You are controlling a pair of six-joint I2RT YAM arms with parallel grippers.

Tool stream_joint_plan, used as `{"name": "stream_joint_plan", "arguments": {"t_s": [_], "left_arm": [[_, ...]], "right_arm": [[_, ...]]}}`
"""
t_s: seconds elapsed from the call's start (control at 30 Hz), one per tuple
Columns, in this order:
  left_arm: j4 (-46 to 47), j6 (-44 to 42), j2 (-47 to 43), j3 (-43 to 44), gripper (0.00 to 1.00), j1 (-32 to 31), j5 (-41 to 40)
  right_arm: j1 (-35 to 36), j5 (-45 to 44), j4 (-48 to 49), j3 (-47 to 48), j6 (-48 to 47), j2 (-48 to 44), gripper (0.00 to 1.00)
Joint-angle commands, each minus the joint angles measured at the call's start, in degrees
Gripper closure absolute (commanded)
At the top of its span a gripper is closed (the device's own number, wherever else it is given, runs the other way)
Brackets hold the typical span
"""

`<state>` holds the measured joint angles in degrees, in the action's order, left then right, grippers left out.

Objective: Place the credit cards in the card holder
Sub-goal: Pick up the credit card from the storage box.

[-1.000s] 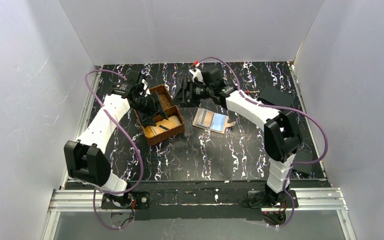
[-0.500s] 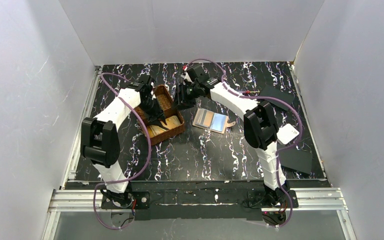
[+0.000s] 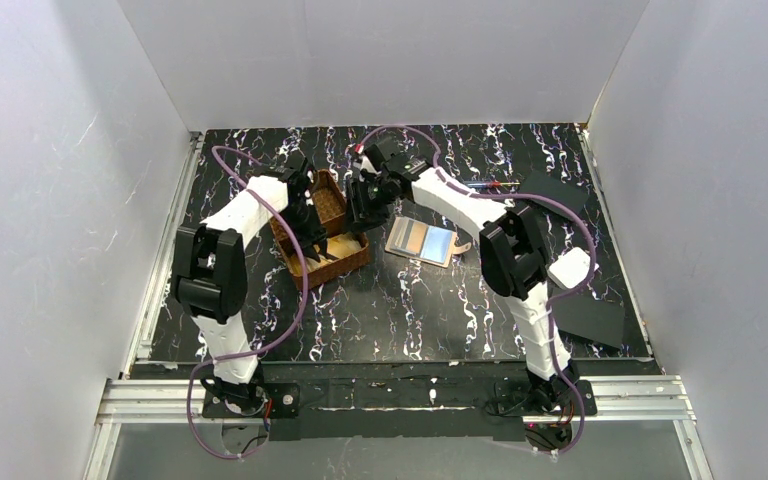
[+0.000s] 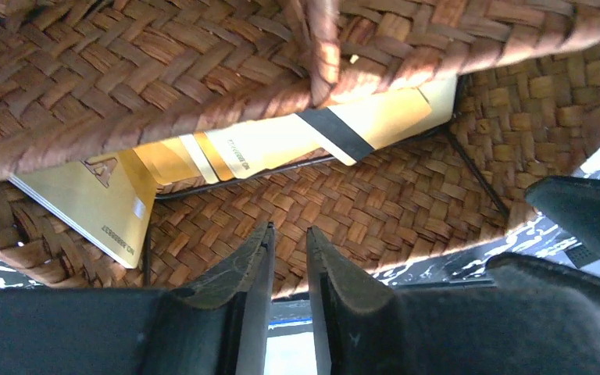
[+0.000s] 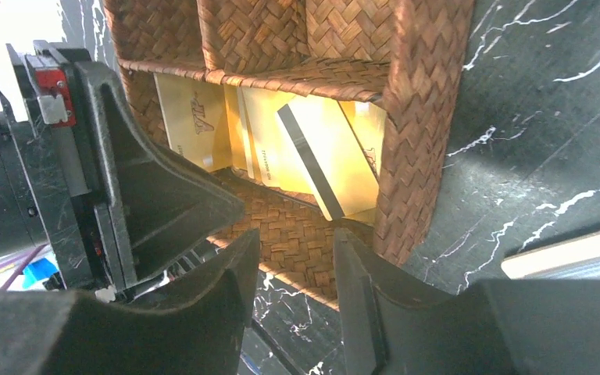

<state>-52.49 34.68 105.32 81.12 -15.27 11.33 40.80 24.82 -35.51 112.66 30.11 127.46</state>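
Overall: both arms reach to the woven basket (image 3: 348, 262) at the back of the black marbled table (image 3: 410, 310).
Basket: brown weave, two compartments split by a woven divider.
Cards (image 4: 281, 141): gold, fanned loosely in the basket's compartment on the side nearer the arm bases. One shows a black stripe, and all of them lie inside the basket walls.
Card holder (image 3: 422, 241): flat and open on the table, just right of the basket and not touching it. It shows a tan panel and a bluish one.
Left gripper (image 4: 291, 230): low over the basket's card compartment. Its fingers are drawn nearly together with a thin gap between them, and nothing shows in the gap.
Right gripper (image 5: 297, 238): over the basket's right wall, facing the left one. Its fingers are plainly apart and I see nothing clamped, only weave and table in the gap.
White box (image 3: 572, 268): well right of the basket, past the card holder.
Black plates (image 3: 590, 318): well right of the basket, one near the box and one toward the far corner.
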Motion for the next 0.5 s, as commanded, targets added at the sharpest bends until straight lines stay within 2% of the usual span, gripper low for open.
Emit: {"name": "stream_joint_plan", "arguments": {"t_s": [0.0,0.3,0.47], "left_arm": [[-1.19,-1.99,1.21,-0.37,0.81,0.06,-4.05],[0.23,-2.73,4.22,-0.65,0.83,0.06,-5.24],[0.96,-0.95,3.91,-2.09,0.88,0.06,-5.56]], "right_arm": [[1.87,0.36,-1.54,4.12,-3.16,2.27,0.5],[4.42,-7.55,-8.01,15.39,-7.02,9.54,0.38],[5.52,-13.51,-9.74,15.96,-9.99,11.46,0.31]]}}
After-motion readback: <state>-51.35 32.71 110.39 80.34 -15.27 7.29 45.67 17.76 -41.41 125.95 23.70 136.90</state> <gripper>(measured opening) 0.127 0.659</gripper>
